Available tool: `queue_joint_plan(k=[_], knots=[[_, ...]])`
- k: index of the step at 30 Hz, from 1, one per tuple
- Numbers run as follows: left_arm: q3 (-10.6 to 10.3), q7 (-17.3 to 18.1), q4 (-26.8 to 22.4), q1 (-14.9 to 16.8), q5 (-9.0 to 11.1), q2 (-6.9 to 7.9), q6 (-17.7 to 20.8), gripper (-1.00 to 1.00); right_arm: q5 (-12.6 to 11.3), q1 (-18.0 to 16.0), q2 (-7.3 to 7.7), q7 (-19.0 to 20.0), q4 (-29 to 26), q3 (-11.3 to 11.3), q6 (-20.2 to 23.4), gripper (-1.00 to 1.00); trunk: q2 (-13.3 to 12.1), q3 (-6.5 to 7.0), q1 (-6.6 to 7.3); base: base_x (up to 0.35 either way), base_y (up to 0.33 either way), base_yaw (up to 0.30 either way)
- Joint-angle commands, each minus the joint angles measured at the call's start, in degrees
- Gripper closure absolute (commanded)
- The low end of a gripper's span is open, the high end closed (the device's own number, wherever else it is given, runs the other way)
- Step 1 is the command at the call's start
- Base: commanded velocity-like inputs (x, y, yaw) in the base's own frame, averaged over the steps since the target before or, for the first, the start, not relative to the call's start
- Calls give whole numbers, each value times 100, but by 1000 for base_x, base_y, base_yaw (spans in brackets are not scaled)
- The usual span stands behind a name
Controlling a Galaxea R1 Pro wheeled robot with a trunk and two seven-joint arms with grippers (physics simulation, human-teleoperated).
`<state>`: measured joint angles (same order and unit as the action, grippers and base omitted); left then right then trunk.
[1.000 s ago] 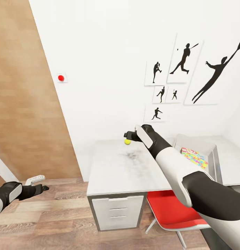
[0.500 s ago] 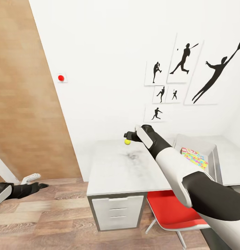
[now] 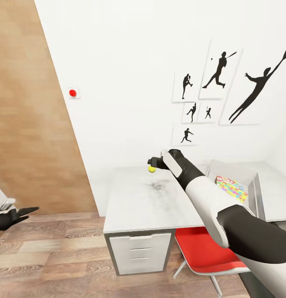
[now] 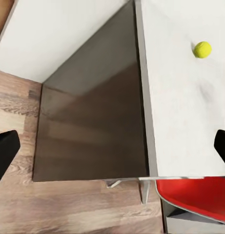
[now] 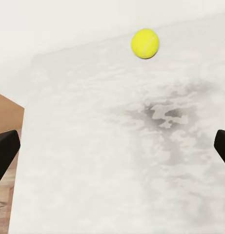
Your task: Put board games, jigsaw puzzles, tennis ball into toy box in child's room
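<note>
— One ball is all I'm after: the tennis ball [image 3: 151, 169] sits on the table [image 3: 139, 203], just ahead of my right gripper [image 3: 152, 161].

— Fingers?

— Spread wide in the right wrist view, nothing between them, ball [image 5: 145, 43] beyond the tips.

— The bin?

— The toy box [image 3: 253, 182] sits behind that hand, beside my forearm, with a jigsaw puzzle [image 3: 231, 186] inside. My left gripper [image 3: 25, 212] hangs low over the floor, jaws wide apart.

No legible txt anywhere; the colourful box [image 3: 231, 187] right of the right gripper [image 3: 152, 161] has print too small to read.
</note>
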<state>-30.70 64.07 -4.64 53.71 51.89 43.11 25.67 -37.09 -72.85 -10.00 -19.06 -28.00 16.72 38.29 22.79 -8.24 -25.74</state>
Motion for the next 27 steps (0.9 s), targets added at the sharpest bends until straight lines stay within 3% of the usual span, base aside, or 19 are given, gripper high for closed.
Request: queue_joint_plan(k=[1,7,9,12,18,27], knots=[[-52,152,13,4,62,31,53,-100,-53,0,0,-53,-4,18,-3,-100,13,-13,-4,0,0,0],[-65,1401,47,0,67,120,68,-100,-53,53,0,-54,-4,24,-98,-100,13,-13,-4,0,0,0],[-82,2000,34,0,39,106,80,-100,-53,63,0,-54,-7,24,-113,-100,13,-13,-4,3,0,0],[-85,2346,14,0,18,68,90,-100,-53,67,0,-54,-16,24,-119,-100,13,-13,-4,41,2,0],[-129,2567,-8,-1,-20,-191,91,-100,-54,69,0,-54,-21,25,-129,-100,13,-13,-4,181,82,0],[-352,2593,-11,0,-28,-249,83,-100,-76,69,0,-54,-22,25,-132,-100,13,-13,-4,69,69,-1]])
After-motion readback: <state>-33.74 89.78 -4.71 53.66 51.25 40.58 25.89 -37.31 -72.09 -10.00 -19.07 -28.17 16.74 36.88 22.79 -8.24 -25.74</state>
